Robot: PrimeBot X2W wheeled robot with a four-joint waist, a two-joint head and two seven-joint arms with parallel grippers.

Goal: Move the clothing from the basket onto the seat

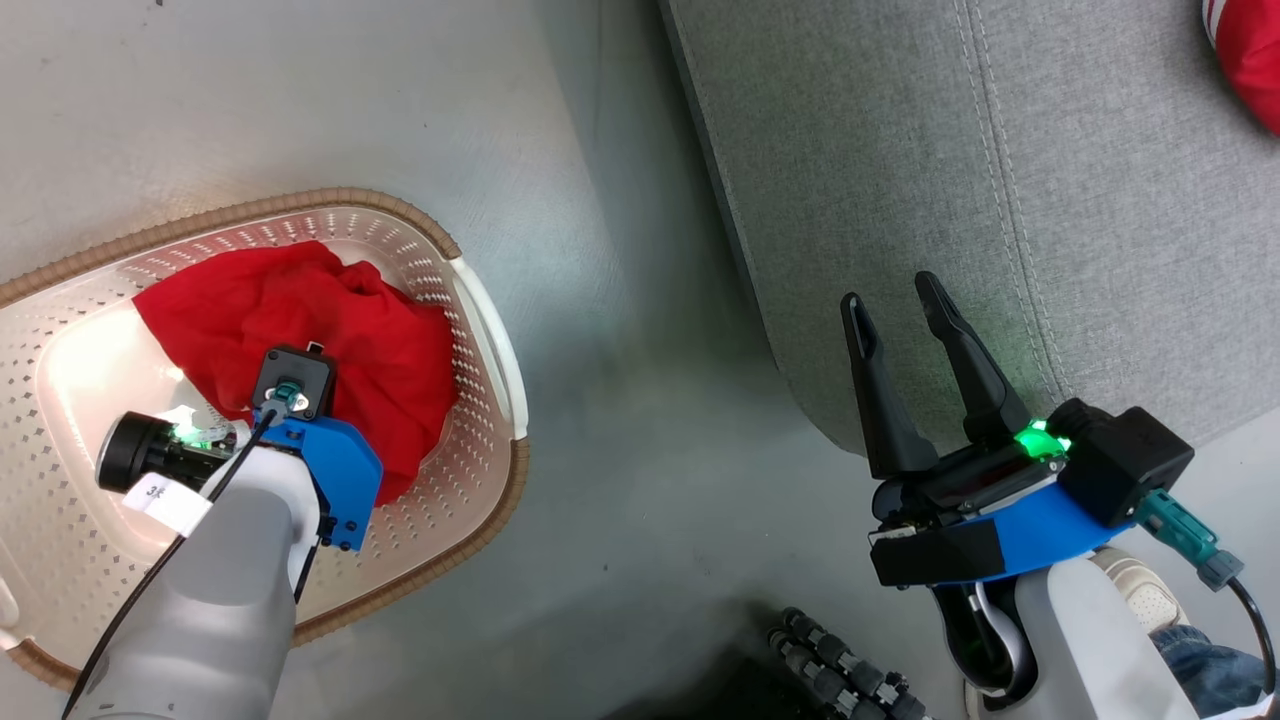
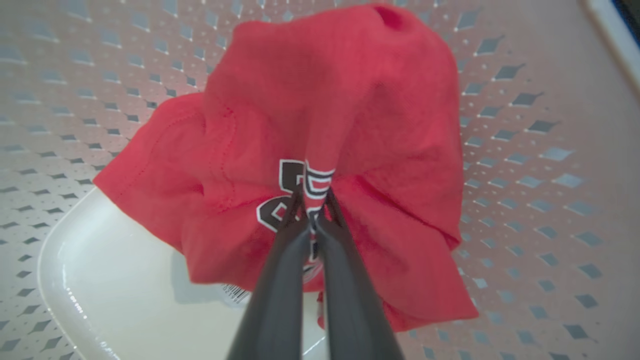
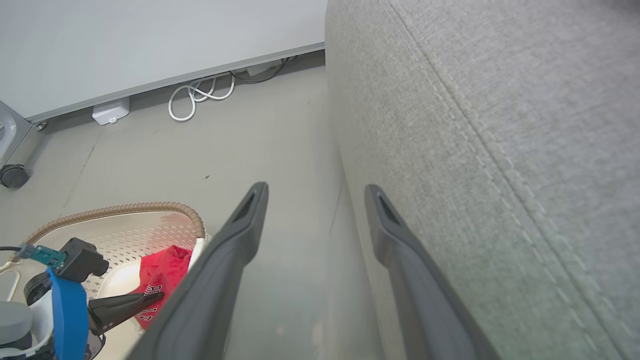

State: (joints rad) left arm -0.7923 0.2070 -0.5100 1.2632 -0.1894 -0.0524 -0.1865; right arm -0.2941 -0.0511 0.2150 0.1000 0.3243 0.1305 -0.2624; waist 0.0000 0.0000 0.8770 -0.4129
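At lower left of the head view, the left gripper reaches down into the basket, which stands on the grey floor with its brown rim band running round the perforated cream wall. Left wrist view: the two dark fingers are pressed together on a raised fold of the red garment, pinching it at the white-outlined lettering; the cloth bunches into a ridge rising from the fingertips to the top of the frame. The garment lies crumpled against the basket's wall, with the smooth white bottom bare at lower left of that view.

Right side of the head view: the right gripper hangs with its fingers spread wide and nothing between them, its tips over the rounded near edge of the seat. A second red garment, with white striped trim, lies on the seat at the upper right corner of the frame, well apart from the basket.

Right wrist view: the seat's stitched seam runs diagonally down the right half; a white cable loops along the wall base at upper left. A person's shoe shows at lower right of the head view.
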